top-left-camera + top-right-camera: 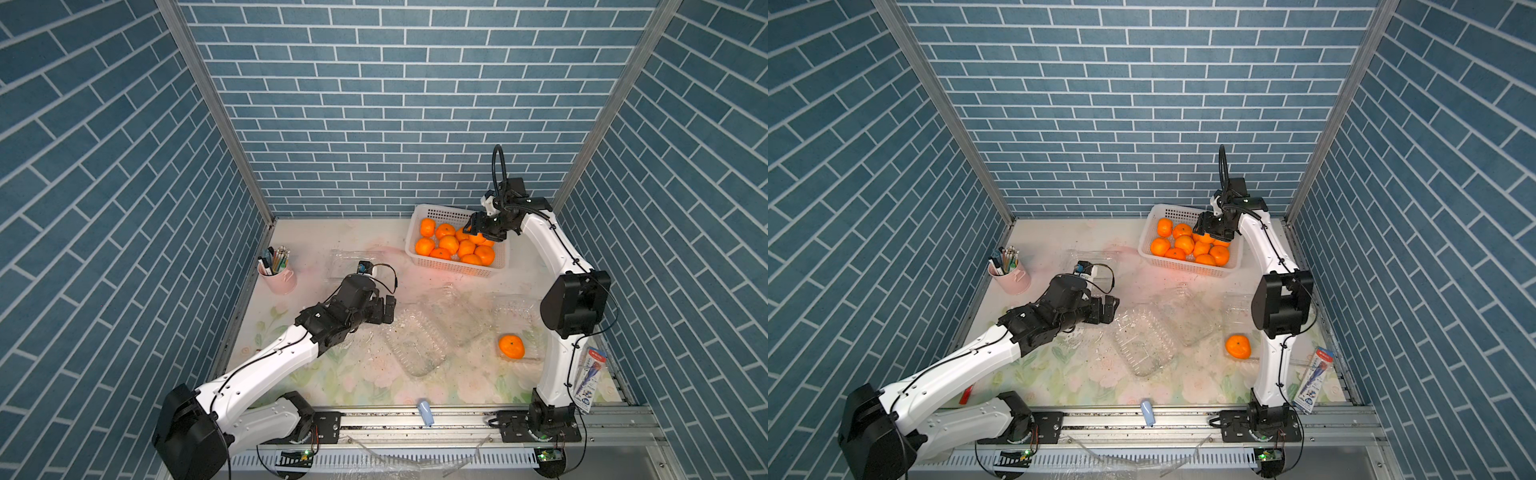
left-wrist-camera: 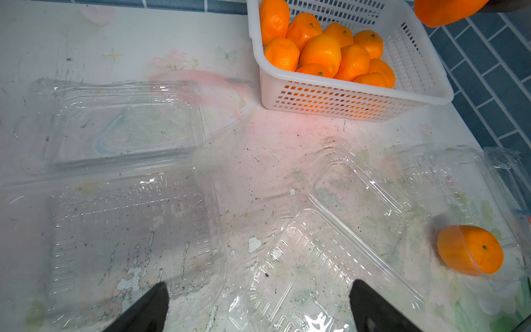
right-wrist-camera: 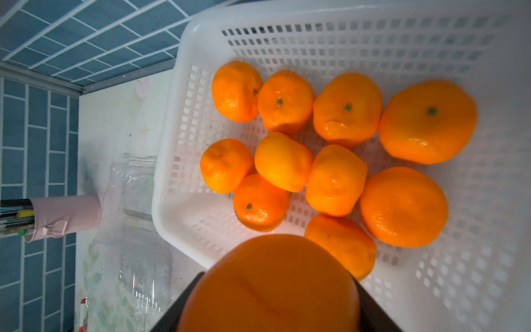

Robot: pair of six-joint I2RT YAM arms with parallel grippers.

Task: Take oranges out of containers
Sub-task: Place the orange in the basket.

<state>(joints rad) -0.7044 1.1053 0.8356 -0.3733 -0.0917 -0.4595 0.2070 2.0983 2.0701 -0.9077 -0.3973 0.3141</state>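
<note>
My right gripper [image 1: 478,232] hangs over the white basket [image 1: 453,268], shut on one orange [image 3: 270,287] that fills the space between its fingers. Several more oranges [image 3: 336,178] lie in the basket below. A single orange [image 1: 511,347] sits in the clear container [image 1: 517,313] by the right arm, seen too in the left wrist view [image 2: 471,249]. An open, fruitless container [image 1: 419,345] lies mid-table and another one [image 2: 126,129] at the back left. My left gripper [image 2: 258,290] is open, well above the table between these two, holding nothing.
A pink cup of pens [image 1: 278,278] stands at the left edge. A packet of pens [image 1: 590,378] lies along the right edge behind the right arm. A small pale blue thing [image 1: 426,411] rests on the front rail. Blue brick walls close three sides.
</note>
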